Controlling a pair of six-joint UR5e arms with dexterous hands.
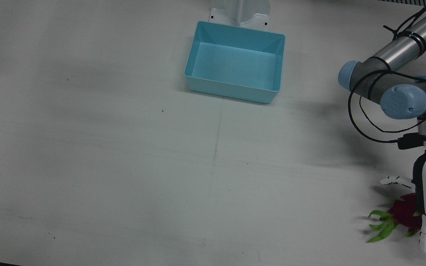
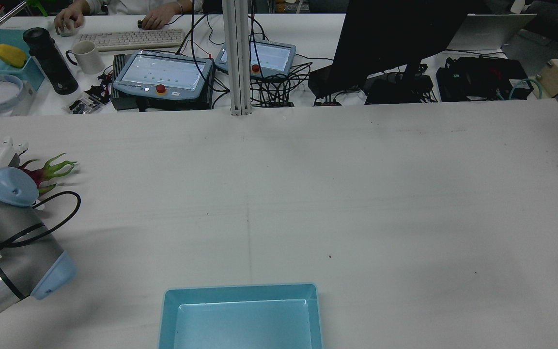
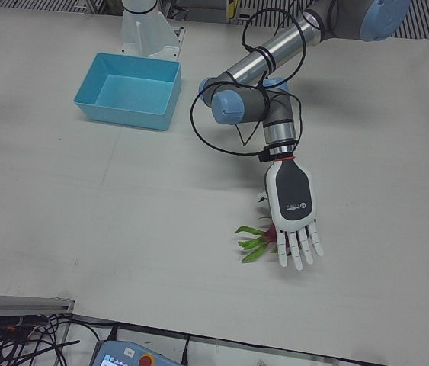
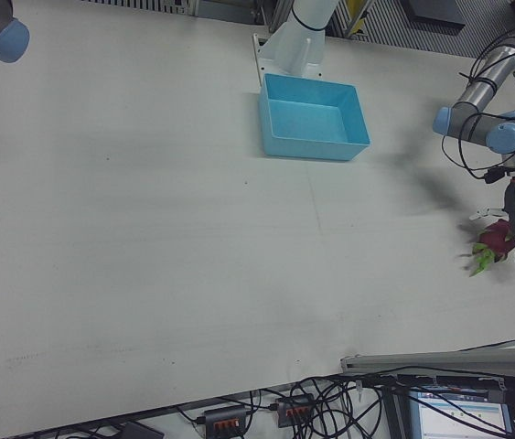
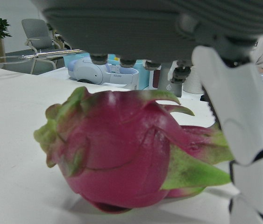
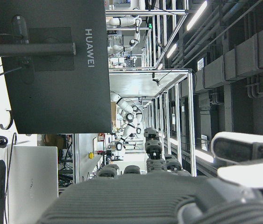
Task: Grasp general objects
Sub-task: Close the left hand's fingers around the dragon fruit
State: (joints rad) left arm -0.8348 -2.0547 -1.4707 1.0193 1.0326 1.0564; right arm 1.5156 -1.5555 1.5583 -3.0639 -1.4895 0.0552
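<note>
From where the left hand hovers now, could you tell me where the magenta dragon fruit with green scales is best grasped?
Probably around the round magenta body of the dragon fruit, coming from above, where the left hand hovers open. It lies on its side on the white table, and its green tips look too thin to hold.

— What lies beyond the worktop (image 2: 356, 194)?
— A person's hands (image 2: 68, 20) rest at a keyboard (image 2: 129, 39); a mug (image 2: 86, 55), a black bottle (image 2: 49, 60), two tablet screens (image 2: 165, 72) and a dark monitor (image 2: 395, 34) stand nearby.
</note>
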